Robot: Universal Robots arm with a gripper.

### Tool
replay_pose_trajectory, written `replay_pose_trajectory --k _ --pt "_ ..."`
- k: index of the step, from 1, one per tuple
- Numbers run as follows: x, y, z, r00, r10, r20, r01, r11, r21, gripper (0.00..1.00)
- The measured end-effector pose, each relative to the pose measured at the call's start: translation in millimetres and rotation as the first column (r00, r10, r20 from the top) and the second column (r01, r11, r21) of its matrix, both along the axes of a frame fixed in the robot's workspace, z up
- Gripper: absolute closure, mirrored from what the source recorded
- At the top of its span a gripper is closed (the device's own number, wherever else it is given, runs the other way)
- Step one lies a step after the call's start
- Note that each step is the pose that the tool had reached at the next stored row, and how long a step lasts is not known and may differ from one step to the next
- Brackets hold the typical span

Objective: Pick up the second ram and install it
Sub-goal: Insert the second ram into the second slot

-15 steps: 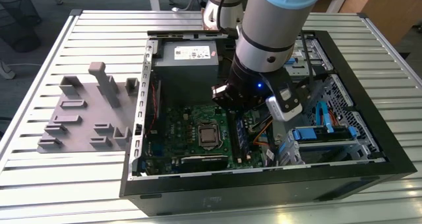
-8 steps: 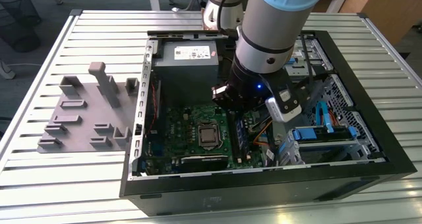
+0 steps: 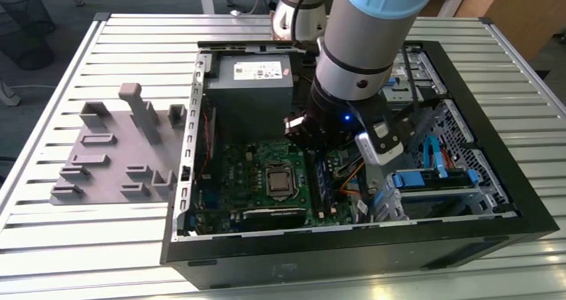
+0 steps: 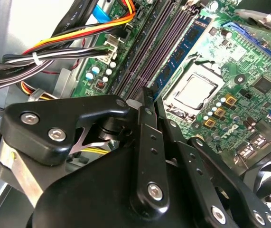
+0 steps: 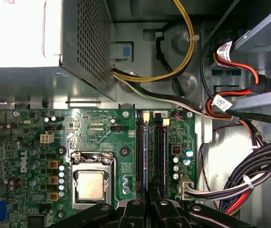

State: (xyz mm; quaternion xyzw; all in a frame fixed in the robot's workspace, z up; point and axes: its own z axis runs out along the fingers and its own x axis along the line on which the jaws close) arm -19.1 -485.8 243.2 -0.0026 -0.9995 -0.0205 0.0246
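The second ram (image 4: 182, 52) is seen standing on edge among the long black memory slots (image 4: 140, 52) of the motherboard, just beside the CPU socket (image 4: 194, 92), with its small chips facing that socket. Its long axis is laid parallel to the slots and to the nearest edge of the CPU socket, and one end runs in under the tips of the gripper (image 4: 147, 95). In the first wrist view the stick (image 5: 145, 152) is reduced to a thin bluish edge beside the CPU socket (image 5: 90, 183), and its near end is cut off by the gripper (image 5: 149, 202). The fingers (image 4: 144, 123) are drawn close together, almost clenched. Whether the stick is pinched between them, and whether it is fully seated, cannot be made out, since that end is hidden by the black linkage. In the exterior view the stick (image 3: 320, 177) is glimpsed just beside the CPU socket (image 3: 280, 181), partly covered by the arm (image 3: 362, 61) reaching down into the open computer case (image 3: 495, 148). Well apart from the CPU socket, outside the case, the grey holder tray (image 3: 106, 154) is seen on the slatted counter (image 3: 89, 234).
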Motion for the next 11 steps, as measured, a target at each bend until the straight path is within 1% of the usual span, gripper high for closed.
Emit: replay_pose_trajectory --k 6,11 --pt "0.0 0.0 -0.4 1.0000 0.000 0.0001 0.000 1.0000 0.0001 0.86" --pt "0.0 0.0 4.7 1.0000 0.000 0.0001 0.000 1.0000 0.0001 0.86"
